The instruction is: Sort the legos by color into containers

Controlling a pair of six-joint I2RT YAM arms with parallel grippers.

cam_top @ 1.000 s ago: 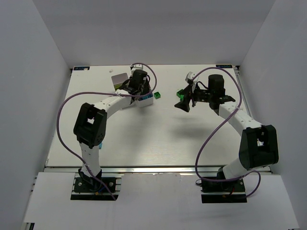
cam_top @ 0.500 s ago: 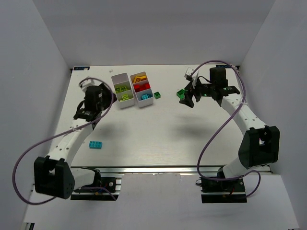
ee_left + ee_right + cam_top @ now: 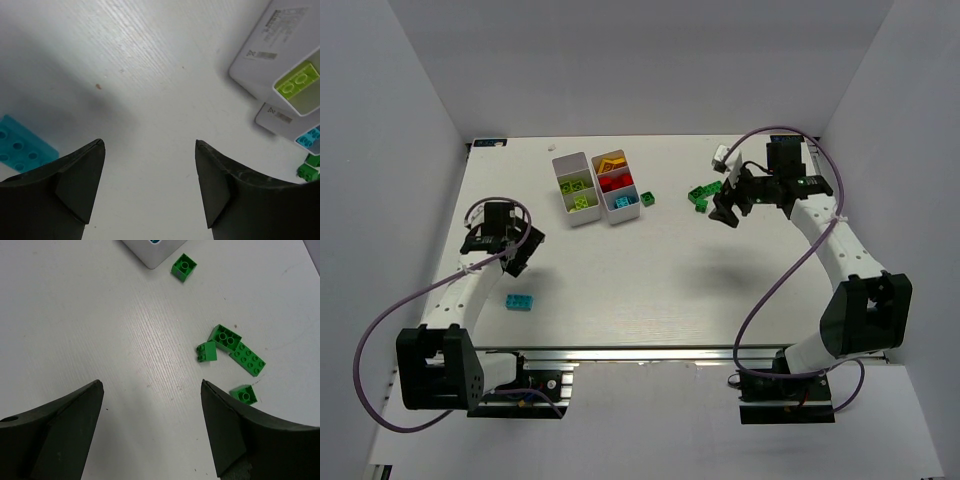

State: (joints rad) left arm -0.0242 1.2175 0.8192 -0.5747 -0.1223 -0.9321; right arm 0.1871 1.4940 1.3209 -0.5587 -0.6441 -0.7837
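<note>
left jaws wide apart and empty beside a cyan lego [image 3: 22,145], right jaws likewise above loose green legos [image 3: 225,336]

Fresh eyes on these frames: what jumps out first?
Two white three-compartment plastic trays sit far left-centre on the white table, part-filled with coloured bricks. A cluster of dark green studded bricks lies loose to their right, beside the open right gripper. A lone cyan brick lies near the open left gripper.
</note>
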